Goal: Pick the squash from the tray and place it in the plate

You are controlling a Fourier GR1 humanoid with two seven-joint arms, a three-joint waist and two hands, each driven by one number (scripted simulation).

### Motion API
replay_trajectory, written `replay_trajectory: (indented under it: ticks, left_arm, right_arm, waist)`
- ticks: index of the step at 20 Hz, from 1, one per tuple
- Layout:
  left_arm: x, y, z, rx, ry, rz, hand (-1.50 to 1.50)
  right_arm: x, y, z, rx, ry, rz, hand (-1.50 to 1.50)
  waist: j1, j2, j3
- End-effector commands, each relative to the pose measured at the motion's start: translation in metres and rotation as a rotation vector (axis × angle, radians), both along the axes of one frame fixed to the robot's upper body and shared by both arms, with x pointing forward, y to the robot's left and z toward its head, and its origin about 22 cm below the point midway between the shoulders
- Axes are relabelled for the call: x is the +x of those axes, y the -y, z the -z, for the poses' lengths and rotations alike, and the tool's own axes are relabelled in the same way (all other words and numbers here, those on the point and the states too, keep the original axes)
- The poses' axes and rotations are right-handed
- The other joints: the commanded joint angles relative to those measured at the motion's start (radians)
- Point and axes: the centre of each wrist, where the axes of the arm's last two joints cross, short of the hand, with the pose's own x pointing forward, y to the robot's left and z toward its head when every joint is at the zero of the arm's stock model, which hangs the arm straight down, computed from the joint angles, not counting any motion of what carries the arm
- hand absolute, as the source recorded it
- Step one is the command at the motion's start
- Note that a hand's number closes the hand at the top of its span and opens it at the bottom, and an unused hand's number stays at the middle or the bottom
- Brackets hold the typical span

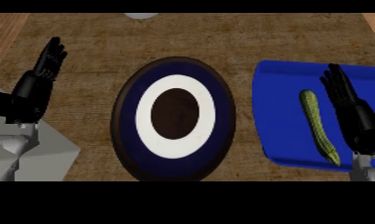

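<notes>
Plate at centre of the counter. Tray to its right, apart from it. Squash lying lengthwise in the tray. Right hand over the tray, just right of the squash. Left hand at far left.

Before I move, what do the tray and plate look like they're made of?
Tray: probably plastic; uniform bright blue with a smooth, raised, rounded rim. Plate: possibly glazed ceramic; smooth concentric rings, dark rim, navy band, white ring, dark brown centre. Neither material is certain.
</notes>
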Motion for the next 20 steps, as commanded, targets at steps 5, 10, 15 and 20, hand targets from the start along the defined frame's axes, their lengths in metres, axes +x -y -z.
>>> replay_trajectory:
  ticks: [5,10,15,20]
  left_arm:
    - [-0.015,0.02,0.032,-0.045,-0.124,0.013,0.0]
    - [-0.035,0.038,0.056,-0.11,-0.232,0.03,0.0]
    - [-0.059,0.044,0.062,-0.079,-0.179,0.044,0.0]
    - [-0.135,0.025,0.042,-0.057,-0.029,0.046,0.0]
  right_arm:
    - [0.05,-0.065,-0.017,0.199,-0.232,0.04,1.5]
    - [0.044,-0.038,-0.022,-0.095,-0.055,0.444,-1.5]
    - [0.033,-0.046,-0.011,-0.151,0.003,0.362,-1.5]
    - [0.027,-0.033,-0.011,-0.254,0.035,0.401,-1.5]
  waist:
    - [0.044,-0.022,-0.03]
    - [0.033,-0.025,-0.03]
    - [0.03,-0.032,-0.018]
    - [-0.016,-0.012,-0.02]
